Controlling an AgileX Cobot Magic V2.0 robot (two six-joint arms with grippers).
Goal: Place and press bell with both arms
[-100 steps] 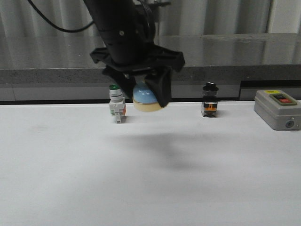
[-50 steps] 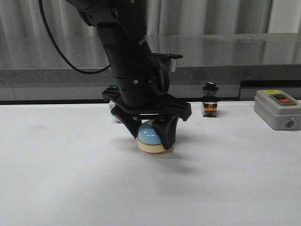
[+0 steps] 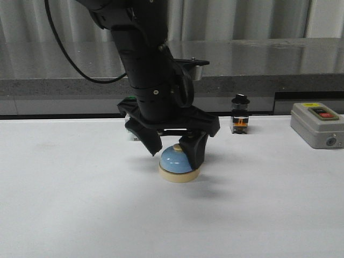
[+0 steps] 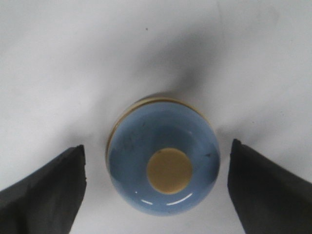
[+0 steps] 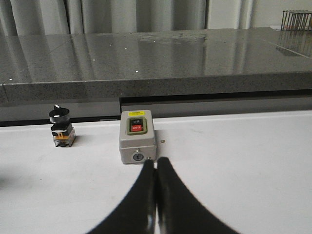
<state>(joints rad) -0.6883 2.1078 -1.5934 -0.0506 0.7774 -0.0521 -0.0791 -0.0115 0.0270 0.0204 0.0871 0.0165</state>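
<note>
While the white table (image 3: 64, 204) fills the near part of the scene and a grey stone counter (image 3: 269, 59) runs along its far edge, the black left arm (image 3: 145, 59) reaches down over the middle of the table. Its gripper (image 3: 174, 153) has its fingers spread apart on either side of the bell (image 3: 178, 164), and the wrist view shows a clear gap of table between each dark finger (image 4: 46, 187) and the blue dome, so neither finger touches it. The bell sits upright on the table, cream base down and cream knob (image 4: 169, 170) up, near the middle and slightly toward the far side. At the far right stands a grey box (image 3: 316, 124) with a red and a green button. The right gripper (image 5: 155, 195) appears only in its own wrist view, fingers pressed together with nothing between them, pointing at that box (image 5: 137, 136). To the left of the box, at the far edge, stands a small black-capped switch (image 3: 239, 114). A green-capped white switch (image 3: 129, 102) peeks out behind the left arm, mostly hidden.
</note>
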